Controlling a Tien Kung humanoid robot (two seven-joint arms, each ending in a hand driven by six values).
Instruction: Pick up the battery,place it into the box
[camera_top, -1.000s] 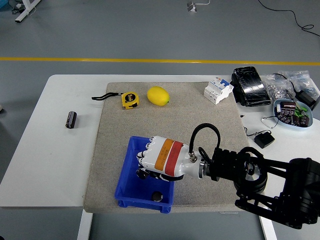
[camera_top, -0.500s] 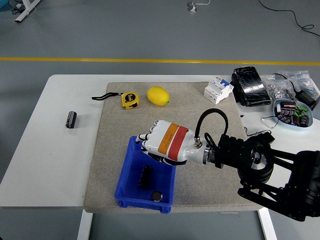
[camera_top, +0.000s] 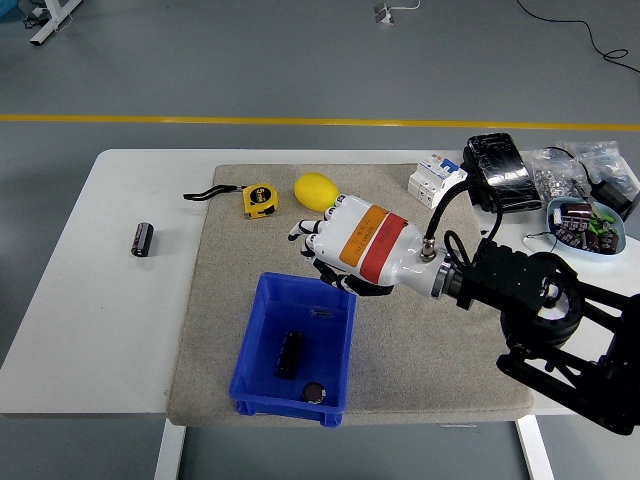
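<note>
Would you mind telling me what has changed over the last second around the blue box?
The right hand lifted out of the blue box and drew back toward the lemon, empty with fingers relaxed. The battery it uncovered now lies in the box. The tape measure, the lemon and the second battery on the table stayed put.

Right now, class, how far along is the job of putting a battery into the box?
Done: one battery lies inside the blue box, beside a small dark round item. In hand: nothing; the right robot hand is above the mat with relaxed fingers, beyond the box's far rim. Left: possibly the second battery, which lies on the white table, left of the mat.
</note>
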